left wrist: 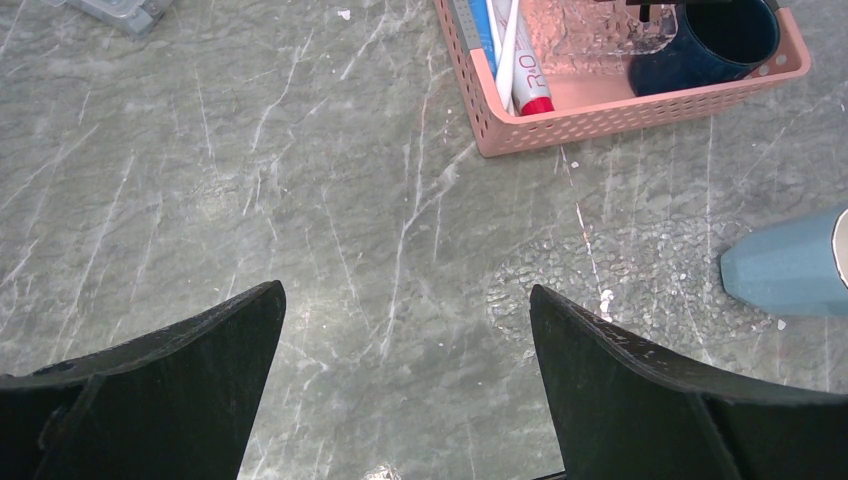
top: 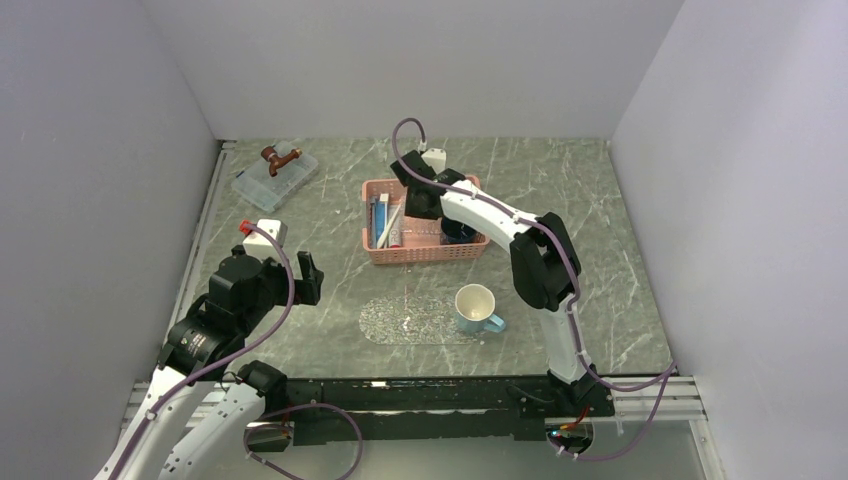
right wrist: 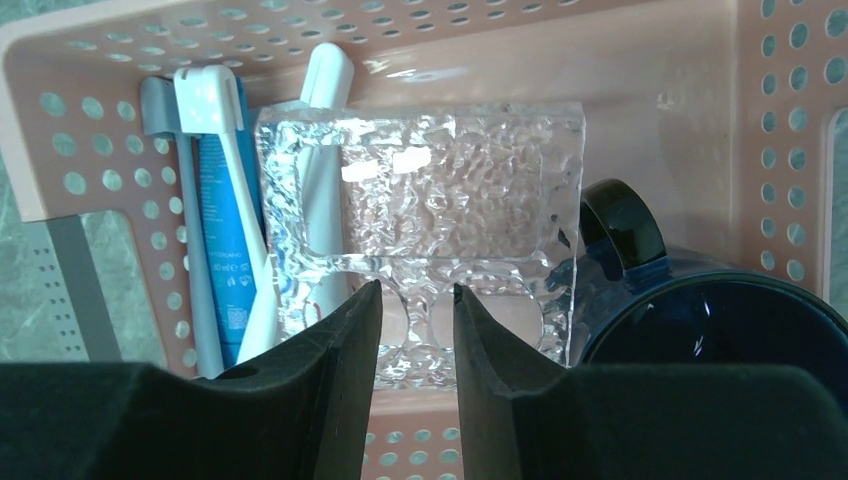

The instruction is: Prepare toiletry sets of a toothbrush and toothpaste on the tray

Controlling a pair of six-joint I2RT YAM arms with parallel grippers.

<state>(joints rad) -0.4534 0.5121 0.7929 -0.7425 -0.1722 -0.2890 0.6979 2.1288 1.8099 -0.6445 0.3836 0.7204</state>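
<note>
Two whitish toothbrushes (right wrist: pixel 222 150) and a blue and a white toothpaste tube (right wrist: pixel 225 240) lie at the left end of the pink lattice basket (top: pixel 430 252); in the left wrist view they show as a toothbrush (left wrist: pixel 508 45) and a tube with a red cap (left wrist: pixel 535 100). The clear bumpy oval tray (top: pixel 400 325) lies bare on the table in front of the basket and also shows in the left wrist view (left wrist: pixel 620 270). My right gripper (right wrist: pixel 417 287) is down in the basket, its jaws part open and closing over a bar of a clear bumpy rectangular holder (right wrist: pixel 450 180). My left gripper (left wrist: pixel 405 300) is wide open and empty, above the table left of the tray.
A dark blue mug (right wrist: pixel 700 330) sits at the right end of the basket. A light blue mug (top: pixel 478 308) stands at the tray's right end. A clear lidded box (top: pixel 275 178) with a brown object on it sits at the back left.
</note>
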